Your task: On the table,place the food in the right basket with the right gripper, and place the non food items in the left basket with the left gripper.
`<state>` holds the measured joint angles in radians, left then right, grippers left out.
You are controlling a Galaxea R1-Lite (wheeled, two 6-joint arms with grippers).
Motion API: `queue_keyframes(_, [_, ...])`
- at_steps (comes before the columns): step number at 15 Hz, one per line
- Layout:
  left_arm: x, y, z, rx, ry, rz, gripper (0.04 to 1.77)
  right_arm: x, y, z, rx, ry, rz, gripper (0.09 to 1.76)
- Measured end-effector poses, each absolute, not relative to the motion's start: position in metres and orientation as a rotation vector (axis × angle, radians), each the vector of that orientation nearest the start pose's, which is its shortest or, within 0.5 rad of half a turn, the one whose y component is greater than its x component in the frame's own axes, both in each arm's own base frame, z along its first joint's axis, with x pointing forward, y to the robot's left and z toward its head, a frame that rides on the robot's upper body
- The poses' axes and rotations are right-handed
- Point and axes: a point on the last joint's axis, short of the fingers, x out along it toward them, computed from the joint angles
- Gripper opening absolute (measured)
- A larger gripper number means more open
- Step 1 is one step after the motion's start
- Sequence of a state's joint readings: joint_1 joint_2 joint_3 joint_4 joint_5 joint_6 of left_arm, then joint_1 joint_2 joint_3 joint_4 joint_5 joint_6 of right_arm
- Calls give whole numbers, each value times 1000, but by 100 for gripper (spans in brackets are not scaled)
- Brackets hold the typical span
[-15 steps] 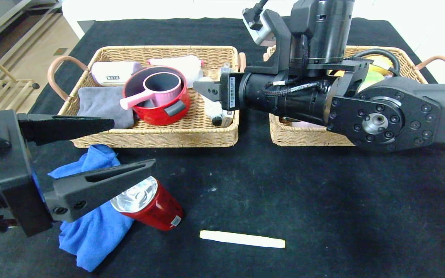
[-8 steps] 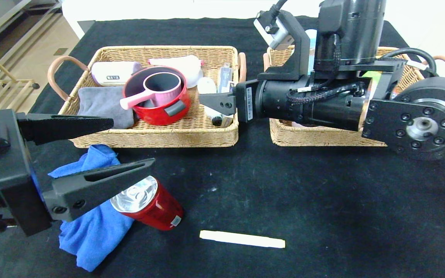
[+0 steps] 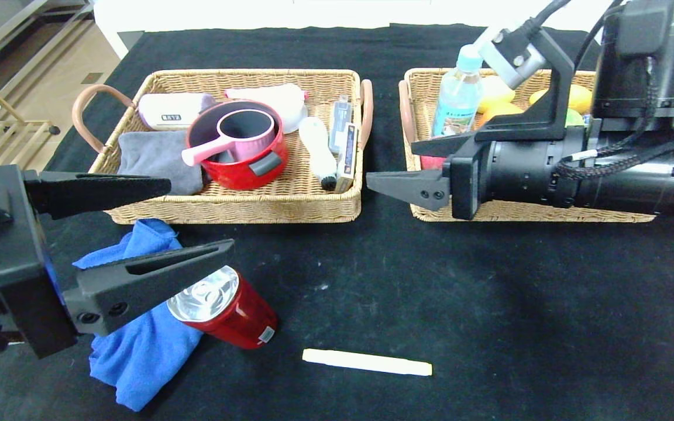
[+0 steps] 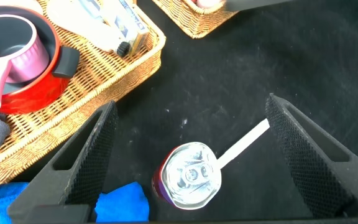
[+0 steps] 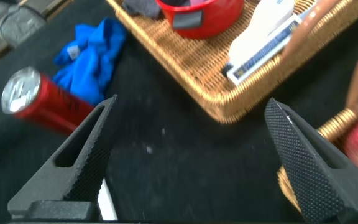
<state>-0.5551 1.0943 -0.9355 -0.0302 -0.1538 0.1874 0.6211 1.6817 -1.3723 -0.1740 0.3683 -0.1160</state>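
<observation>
At lower left, left gripper (image 3: 155,234) gaped wide above can (image 3: 229,313) and cloth (image 3: 138,351), right gripper (image 3: 407,169) spread empty at centre right.

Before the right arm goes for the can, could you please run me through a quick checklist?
1. Right end effector open and empty: ok.
2. Left end effector open: ok.
3. Red can in plain sight on the table: ok.
4. Can clear of other things: not ok, it rests against the blue cloth.
5. Left end effector clear of the can: not ok, it hangs right above it.
6. Room in the right basket: cannot tell.
</observation>
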Motion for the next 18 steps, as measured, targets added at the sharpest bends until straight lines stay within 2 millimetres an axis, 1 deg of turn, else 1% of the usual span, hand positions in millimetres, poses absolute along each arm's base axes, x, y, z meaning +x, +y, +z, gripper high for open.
queue_keyframes(2, [124,-81,300,206,63,-719,172,252,183,298,-166,80,1006,170])
queue_keyframes(5, [124,-81,300,205,61,-719,172,246,174,289,-219,86,1012,170])
queue_keyframes(7, [123,-80,301,205,58,-718,172,240,168,285,-234,85,1056,170])
queue_keyframes(9, [123,-80,301,204,57,-718,172,233,158,283,-244,81,1080,170])
queue_keyframes(12, [123,-80,301,206,57,-718,172,220,136,279,-296,60,1087,170])
queue_keyframes(14, [122,-80,301,207,59,-717,172,212,120,276,-301,53,1093,170])
queue_keyframes(18, [120,-79,301,207,54,-715,172,202,91,271,-286,64,1029,170])
